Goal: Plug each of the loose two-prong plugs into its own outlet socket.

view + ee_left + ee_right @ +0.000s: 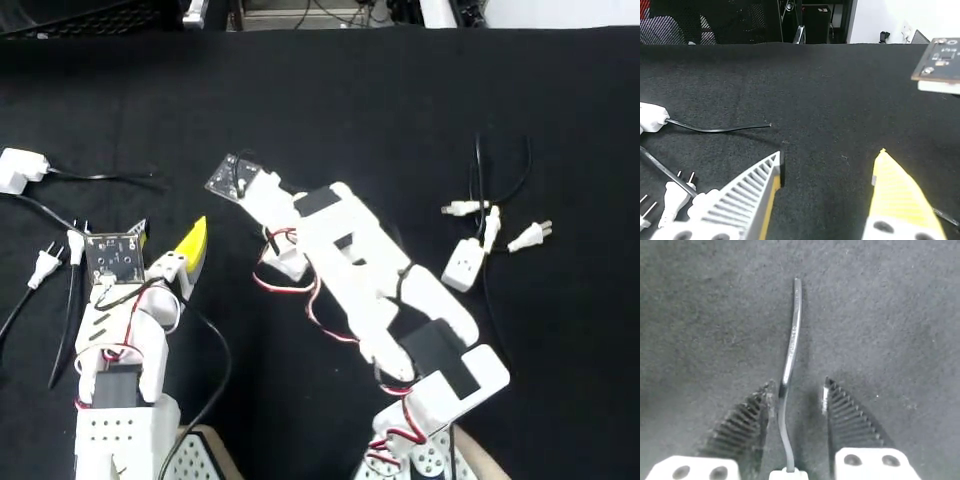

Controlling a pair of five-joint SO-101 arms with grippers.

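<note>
High view: the left arm (120, 340) stands at the near-left corner of the black counter (400, 90). The left claw (172, 228) is spread wide, a white finger on one side and a yellow finger (195, 245) on the other, with nothing between them. At the left edge lies the white left socket (20, 168). Its black cable (100, 178) trails toward the middle. The left plugs (45, 262), both white two-prong ones, lie loose nearer the near edge. They are just beside the left arm and apart from that socket. The right arm (350, 260) stretches from the near edge diagonally to the middle of the counter. Its camera board (235, 175) sits near the cable's free end. Toward the right edge lies the right socket (462, 262), and the right plugs (530, 235) lie close around it among black leads.

Left wrist view: the left claw (830, 152) gapes wide over bare counter (840, 100) and holds nothing. The left socket (650, 117) and its cable (715, 129) lie beyond the white finger (755, 185). The left plugs (672, 192) lie beside that finger on the counter.

Right wrist view: the right claw (799, 385) is partly open, low over the counter (900, 315). Its ribbed fingers (850, 415) straddle another black cable (792, 340), which runs out between them. The jaws are not closed on the cable.
</note>
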